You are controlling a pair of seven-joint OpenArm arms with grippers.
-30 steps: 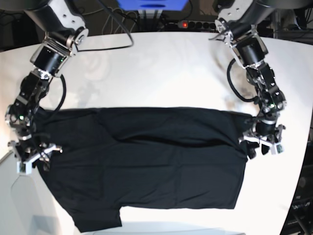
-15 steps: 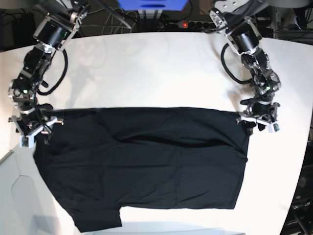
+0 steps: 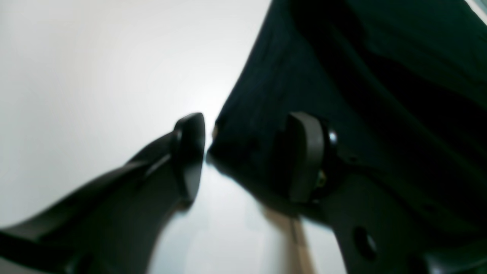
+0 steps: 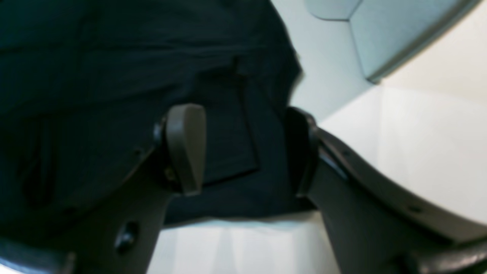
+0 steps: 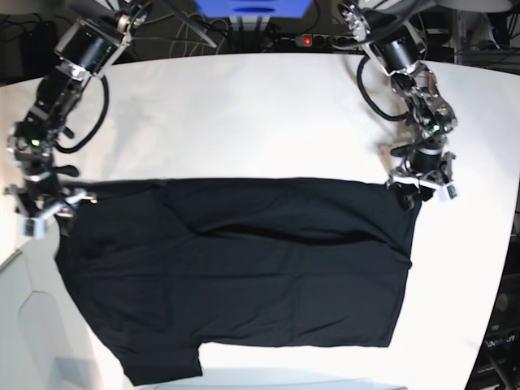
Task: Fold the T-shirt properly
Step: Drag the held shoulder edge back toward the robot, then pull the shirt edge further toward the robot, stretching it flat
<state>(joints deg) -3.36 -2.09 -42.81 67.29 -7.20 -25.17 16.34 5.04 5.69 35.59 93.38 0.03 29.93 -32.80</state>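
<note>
The black T-shirt (image 5: 244,276) lies flat on the white table (image 5: 260,114), with a fold ridge across its far half and one sleeve at the near left. My left gripper (image 5: 420,192) hovers at the shirt's far right corner. In the left wrist view that gripper (image 3: 247,156) is open, and the cloth corner (image 3: 243,144) sits between the jaws with a gap beside one finger. My right gripper (image 5: 45,213) is at the far left corner. In the right wrist view it (image 4: 243,152) is open astride the dark cloth (image 4: 95,57).
Cables, a power strip with a red light (image 5: 305,40) and a blue object (image 5: 252,6) sit behind the table's far edge. A pale grey panel (image 5: 24,325) lies at the near left, also in the right wrist view (image 4: 399,34). The table's right edge runs close to the left arm.
Both grippers have moved toward the far side of the table, along the shirt's side edges to its far corners. The shirt has stayed in place.
</note>
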